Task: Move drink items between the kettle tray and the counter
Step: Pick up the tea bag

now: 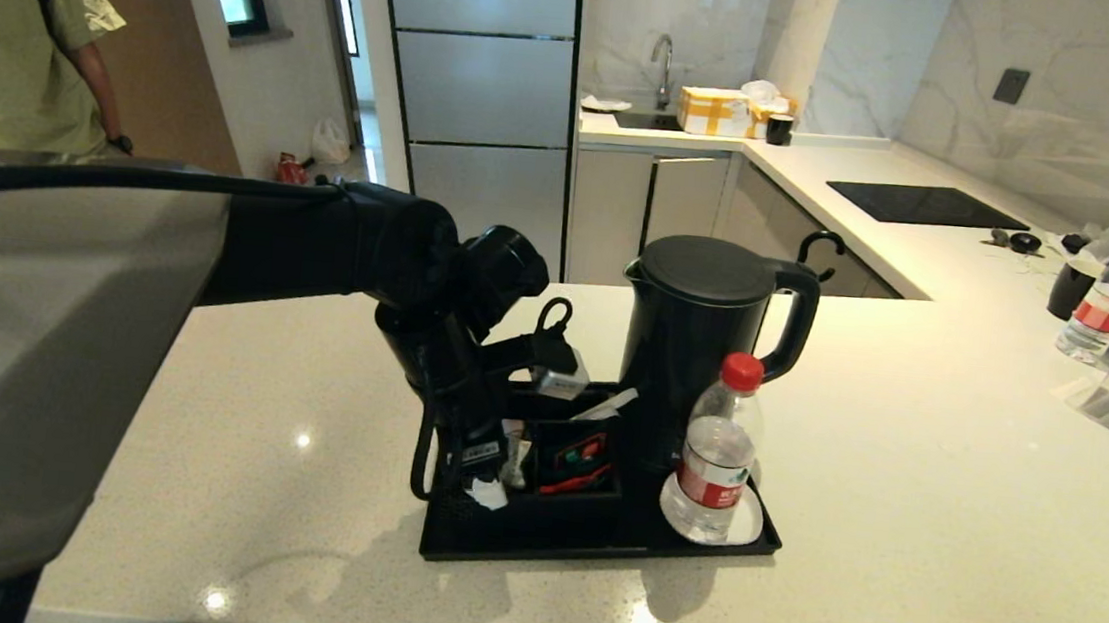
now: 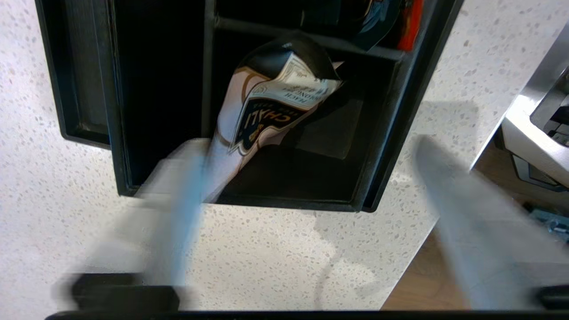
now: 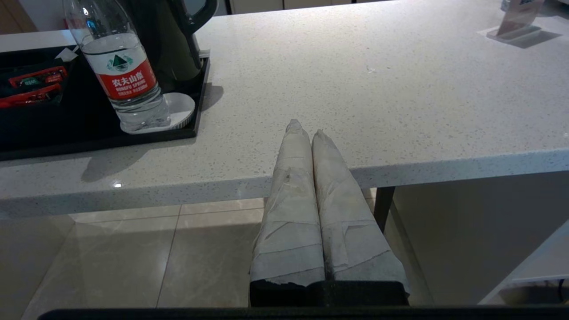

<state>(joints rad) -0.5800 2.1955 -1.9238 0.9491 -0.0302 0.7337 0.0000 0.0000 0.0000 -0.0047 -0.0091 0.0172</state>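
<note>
Left gripper (image 2: 306, 222) spread wide over the sachet (image 2: 262, 115), nothing held yet.

I'm over the tray (image 1: 594, 546) end with the small compartments; the pale pink sachet stands tilted in one compartment, leaning on the divider wall. One finger (image 2: 178, 213) sits right beside its lower end, the other is well clear, outside the tray rim over the counter (image 1: 899, 502). My plan: centre the jaws on the sachet first, come down without catching the divider, pinch the free upper part, then lift straight before swinging out to the counter. Kettle (image 1: 692, 344) stands on the tray, untouched. Right gripper (image 3: 306, 133) is parked at the counter edge, fingers pressed together, empty.
</note>
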